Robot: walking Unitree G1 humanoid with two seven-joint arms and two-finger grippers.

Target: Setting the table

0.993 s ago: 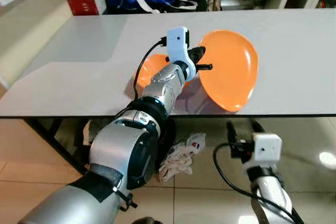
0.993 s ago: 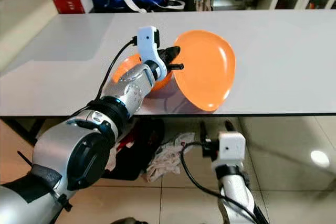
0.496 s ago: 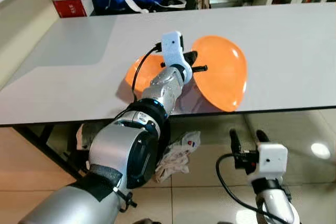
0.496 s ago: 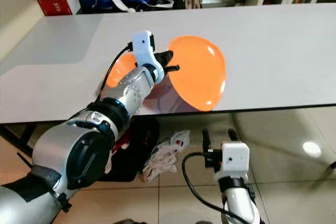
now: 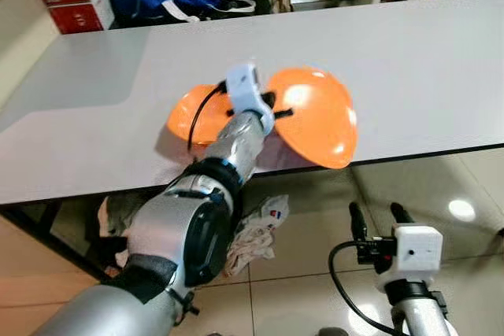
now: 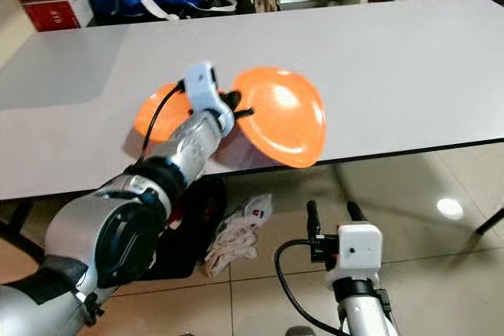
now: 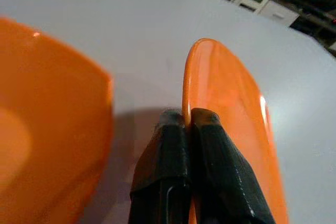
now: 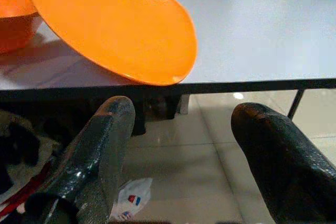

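Left claw (image 7: 187, 121) clamped on one tilted orange plate (image 5: 316, 116) (one orange bowl (image 5: 195, 113) beside); right claw (image 8: 189, 145) wide.

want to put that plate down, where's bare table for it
Bare grey table runs right of the orange plate, and behind it toward the far edge. It's crowded left of it: the orange bowl sits beside the left gripper. The plate overhangs the near edge.

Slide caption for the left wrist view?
Left gripper pinching orange plate rim, orange bowl alongside.
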